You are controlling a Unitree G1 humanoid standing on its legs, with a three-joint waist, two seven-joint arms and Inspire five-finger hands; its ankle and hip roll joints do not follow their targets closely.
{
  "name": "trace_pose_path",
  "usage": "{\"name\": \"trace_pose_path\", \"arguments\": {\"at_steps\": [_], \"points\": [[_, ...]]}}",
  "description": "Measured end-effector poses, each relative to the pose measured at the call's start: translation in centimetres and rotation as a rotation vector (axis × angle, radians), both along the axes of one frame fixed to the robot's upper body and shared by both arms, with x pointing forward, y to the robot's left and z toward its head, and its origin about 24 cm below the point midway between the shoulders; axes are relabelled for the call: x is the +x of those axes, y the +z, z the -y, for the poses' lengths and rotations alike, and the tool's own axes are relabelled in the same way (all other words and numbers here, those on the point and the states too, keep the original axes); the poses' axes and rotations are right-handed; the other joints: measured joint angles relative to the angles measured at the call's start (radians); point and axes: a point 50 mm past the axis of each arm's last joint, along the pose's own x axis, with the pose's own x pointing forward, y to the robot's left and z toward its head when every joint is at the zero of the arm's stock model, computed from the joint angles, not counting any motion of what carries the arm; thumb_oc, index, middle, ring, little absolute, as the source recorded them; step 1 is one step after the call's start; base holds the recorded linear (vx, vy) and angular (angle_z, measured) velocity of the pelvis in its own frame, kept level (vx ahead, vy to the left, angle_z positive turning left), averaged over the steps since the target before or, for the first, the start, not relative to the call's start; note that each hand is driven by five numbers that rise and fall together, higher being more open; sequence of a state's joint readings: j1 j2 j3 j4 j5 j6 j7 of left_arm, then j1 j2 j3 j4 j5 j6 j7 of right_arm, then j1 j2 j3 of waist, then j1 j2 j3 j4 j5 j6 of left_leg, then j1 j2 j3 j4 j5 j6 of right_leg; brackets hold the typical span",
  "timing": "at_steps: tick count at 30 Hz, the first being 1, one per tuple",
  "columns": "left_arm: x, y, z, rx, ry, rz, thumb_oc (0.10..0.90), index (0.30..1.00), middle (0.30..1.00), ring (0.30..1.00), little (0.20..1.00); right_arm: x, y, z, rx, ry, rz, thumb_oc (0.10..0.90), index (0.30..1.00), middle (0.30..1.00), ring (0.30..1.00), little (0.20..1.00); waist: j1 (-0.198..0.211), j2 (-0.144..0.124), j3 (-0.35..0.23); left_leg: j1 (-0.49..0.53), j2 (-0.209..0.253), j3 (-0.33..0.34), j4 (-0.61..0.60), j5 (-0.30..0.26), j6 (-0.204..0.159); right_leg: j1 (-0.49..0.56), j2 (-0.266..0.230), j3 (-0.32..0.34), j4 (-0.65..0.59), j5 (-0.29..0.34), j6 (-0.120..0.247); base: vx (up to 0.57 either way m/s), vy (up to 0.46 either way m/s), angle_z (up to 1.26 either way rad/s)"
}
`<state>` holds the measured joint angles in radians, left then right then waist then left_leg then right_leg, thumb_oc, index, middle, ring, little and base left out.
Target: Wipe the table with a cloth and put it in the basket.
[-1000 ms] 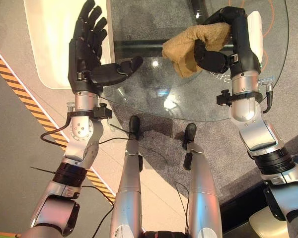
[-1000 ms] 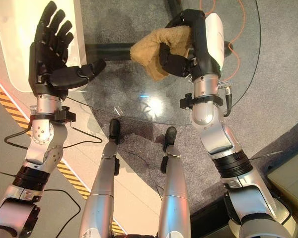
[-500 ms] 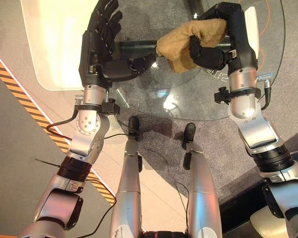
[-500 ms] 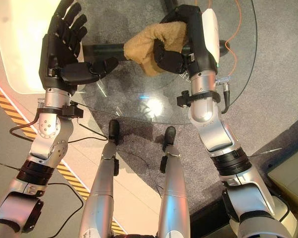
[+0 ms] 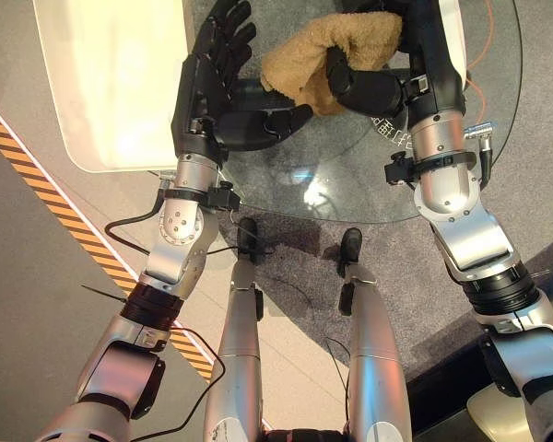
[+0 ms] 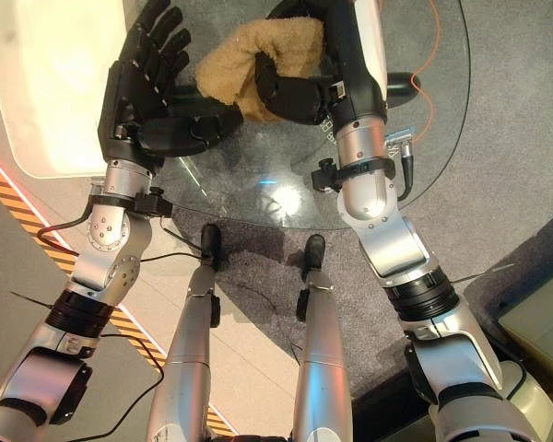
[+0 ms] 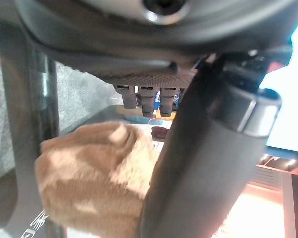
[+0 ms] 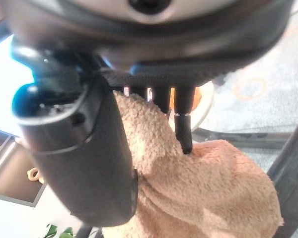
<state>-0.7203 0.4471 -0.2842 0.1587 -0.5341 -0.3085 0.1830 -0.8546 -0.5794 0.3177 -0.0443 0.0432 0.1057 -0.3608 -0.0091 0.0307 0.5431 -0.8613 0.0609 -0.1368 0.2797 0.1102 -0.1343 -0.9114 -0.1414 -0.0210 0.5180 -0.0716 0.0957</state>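
Note:
A tan fluffy cloth (image 5: pixel 300 60) hangs bunched over the round glass table (image 5: pixel 286 189). My right hand (image 5: pixel 378 85) is shut on it, fingers and thumb curled round its upper part; the right wrist view shows the cloth (image 8: pixel 208 193) pressed against that hand's thumb (image 8: pixel 74 153). My left hand (image 5: pixel 210 87) is open beside the cloth on its left, palm towards it, fingers straight. Its thumb (image 5: pixel 278 122) reaches under the cloth's lower edge; I cannot tell whether it touches. The left wrist view shows the cloth (image 7: pixel 89 183) just past the thumb (image 7: pixel 203 163).
A white rounded tabletop (image 5: pixel 111 83) adjoins the glass table on the left. Dark frame bars show through the glass. Yellow-black hazard tape (image 5: pixel 37 175) runs across the floor at the left. An orange cord (image 5: pixel 484 46) shows within the glass table's outline at the right.
My left hand has moved right and further over the table, up to the cloth. My right hand has carried the cloth leftward and away from me, towards the left hand.

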Motion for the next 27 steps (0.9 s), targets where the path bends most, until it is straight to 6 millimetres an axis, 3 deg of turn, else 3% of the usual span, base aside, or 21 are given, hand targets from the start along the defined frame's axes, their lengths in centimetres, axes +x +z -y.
{"name": "trace_pose_path", "arguments": {"at_steps": [6, 27], "points": [[0.5, -0.7, 0.4, 0.027, -0.012, -0.041, 0.8, 0.9, 0.9, 0.9, 0.9, -0.1, 0.0, -0.4, 0.006, 0.032, -0.009, 0.1, 0.3, 0.3, 0.3, 0.2, -0.005, 0.0, 0.0, 0.001, 0.0, 0.002, 0.0, 0.0, 0.0, 0.0, 0.0, 0.001, -0.001, 0.001, 0.0, 0.0, 0.0, 0.0], [1.1, 0.1, 0.7, 0.05, 0.004, -0.026, 0.8, 0.9, 0.9, 0.9, 0.9, -0.2, 0.8, -1.7, 0.055, 0.193, -0.062, 0.1, 0.3, 0.3, 0.3, 0.2, -0.024, 0.0, 0.0, 0.004, 0.002, 0.006, 0.001, 0.0, 0.0, 0.001, 0.002, 0.005, 0.0, 0.004, -0.001, 0.0, 0.0, 0.0]]}}
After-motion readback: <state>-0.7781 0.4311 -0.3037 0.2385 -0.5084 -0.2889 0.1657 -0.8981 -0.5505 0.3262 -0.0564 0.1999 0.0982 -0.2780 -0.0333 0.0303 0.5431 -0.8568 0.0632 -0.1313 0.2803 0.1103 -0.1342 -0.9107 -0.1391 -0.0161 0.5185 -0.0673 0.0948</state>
